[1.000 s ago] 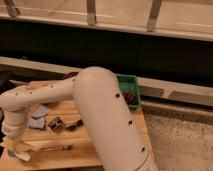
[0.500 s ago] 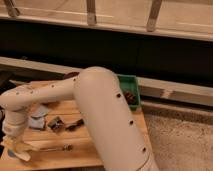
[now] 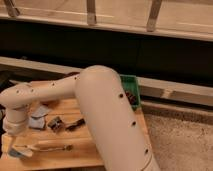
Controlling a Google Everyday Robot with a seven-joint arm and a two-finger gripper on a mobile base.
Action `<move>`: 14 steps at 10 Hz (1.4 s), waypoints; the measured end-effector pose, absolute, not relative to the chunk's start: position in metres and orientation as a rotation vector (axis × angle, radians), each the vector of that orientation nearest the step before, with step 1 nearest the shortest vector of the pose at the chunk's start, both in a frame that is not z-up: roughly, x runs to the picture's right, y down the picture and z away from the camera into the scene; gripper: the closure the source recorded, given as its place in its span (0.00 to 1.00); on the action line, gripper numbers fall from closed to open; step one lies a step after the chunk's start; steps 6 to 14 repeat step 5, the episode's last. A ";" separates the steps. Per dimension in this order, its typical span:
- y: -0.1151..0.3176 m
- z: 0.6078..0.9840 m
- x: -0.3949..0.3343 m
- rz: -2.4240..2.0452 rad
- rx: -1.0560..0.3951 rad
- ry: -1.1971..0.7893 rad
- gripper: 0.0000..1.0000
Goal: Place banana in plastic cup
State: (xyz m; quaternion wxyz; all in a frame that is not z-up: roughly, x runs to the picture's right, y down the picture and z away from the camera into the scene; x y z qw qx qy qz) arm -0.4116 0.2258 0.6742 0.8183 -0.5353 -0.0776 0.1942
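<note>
One large cream-coloured robot arm (image 3: pixel 107 117) fills the middle of the view, bending left and down over a pale wooden slatted table (image 3: pixel 80 150). Its gripper (image 3: pixel 12 142) hangs low at the table's left edge, mostly hidden behind the wrist; whether it is open or holding anything cannot be told. Just beside it lies a slim metal fork (image 3: pixel 55 148). Something dull blue-teal shows at the near left corner, though what it is cannot be told. A grey-blue folded cloth (image 3: pixel 37 118) and a small shiny metal cup (image 3: pixel 55 122) rest further back; a green bin (image 3: pixel 131 85) stands behind the arm. To do this step well, the gripper should probably settle across the banana's middle, avoid the fork, and lift clear before moving over the cup.
</note>
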 end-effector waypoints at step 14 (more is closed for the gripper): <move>0.160 0.680 -0.374 0.516 -1.011 -0.153 0.36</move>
